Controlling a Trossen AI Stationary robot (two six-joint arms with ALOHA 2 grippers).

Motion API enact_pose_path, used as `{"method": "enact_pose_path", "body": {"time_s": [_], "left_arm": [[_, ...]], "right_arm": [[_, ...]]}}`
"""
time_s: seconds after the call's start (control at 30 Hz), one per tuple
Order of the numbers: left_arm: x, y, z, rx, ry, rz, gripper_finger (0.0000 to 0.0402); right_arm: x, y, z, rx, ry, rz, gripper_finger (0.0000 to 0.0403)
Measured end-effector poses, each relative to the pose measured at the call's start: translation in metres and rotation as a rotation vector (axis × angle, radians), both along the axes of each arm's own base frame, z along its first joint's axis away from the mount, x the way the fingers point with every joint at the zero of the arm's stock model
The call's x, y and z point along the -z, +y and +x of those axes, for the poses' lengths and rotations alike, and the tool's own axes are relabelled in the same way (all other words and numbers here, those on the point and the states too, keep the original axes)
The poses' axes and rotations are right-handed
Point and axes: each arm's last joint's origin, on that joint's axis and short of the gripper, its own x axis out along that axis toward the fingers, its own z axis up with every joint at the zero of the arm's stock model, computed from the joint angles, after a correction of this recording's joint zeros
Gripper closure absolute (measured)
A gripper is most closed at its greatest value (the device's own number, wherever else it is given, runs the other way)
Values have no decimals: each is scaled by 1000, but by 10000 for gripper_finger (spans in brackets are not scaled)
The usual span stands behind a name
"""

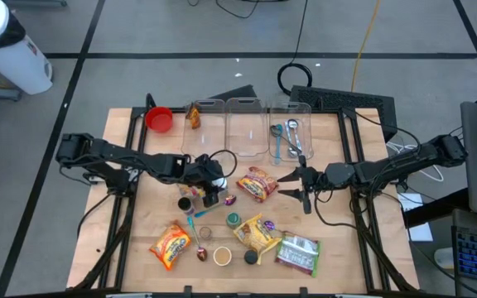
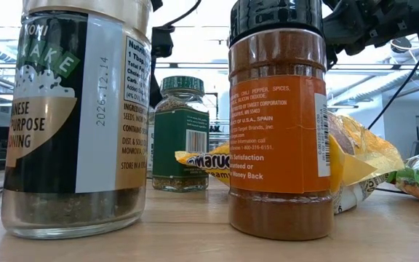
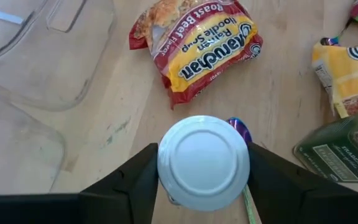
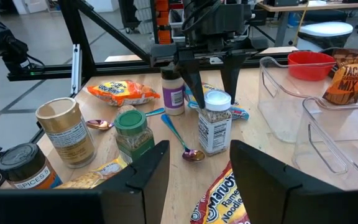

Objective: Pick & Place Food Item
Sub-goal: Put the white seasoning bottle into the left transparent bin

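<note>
Since the white-lidded spice jar (image 4: 215, 122) standing upright mid-tabletop (image 1: 147, 223), just beside the ramen packet (image 3: 194, 46), looks rigid, smooth and possibly breakable, a hold low on its straight wall seems safest. The left gripper (image 3: 202, 171) straddles its lid, fingers (image 3: 135, 180) apart, contact unclear. The right gripper (image 4: 194, 165) hovers nearby, fingers apart and empty; the wooden tabletop is crowded, workshop floor beyond.

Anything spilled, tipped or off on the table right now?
Nothing spilled or damaged. Jars stand upright, including the white-lidded jar between the left gripper's fingers. Only clutter: ramen packs and spoons lie scattered at odd angles on the table. The right gripper hovers beside the ramen, holding nothing.
</note>
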Motion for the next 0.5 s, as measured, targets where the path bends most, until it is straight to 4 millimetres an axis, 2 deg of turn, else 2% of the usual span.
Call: {"method": "enact_pose_path", "body": {"time_s": [0.13, 0.2, 0.3, 0.5], "left_arm": [[-4, 1, -3, -9, -6, 13, 192], [-12, 1, -6, -14, -32, 17, 192], [-36, 2, -9, -24, -91, 25, 192], [-97, 5, -23, -44, -159, 120, 192]], "right_arm": [[0, 0, 0, 0, 0, 0, 243], [0, 0, 0, 0, -1, 0, 243], [0, 0, 0, 0, -3, 1, 243], [-1, 0, 0, 0, -8, 2, 243]]}}
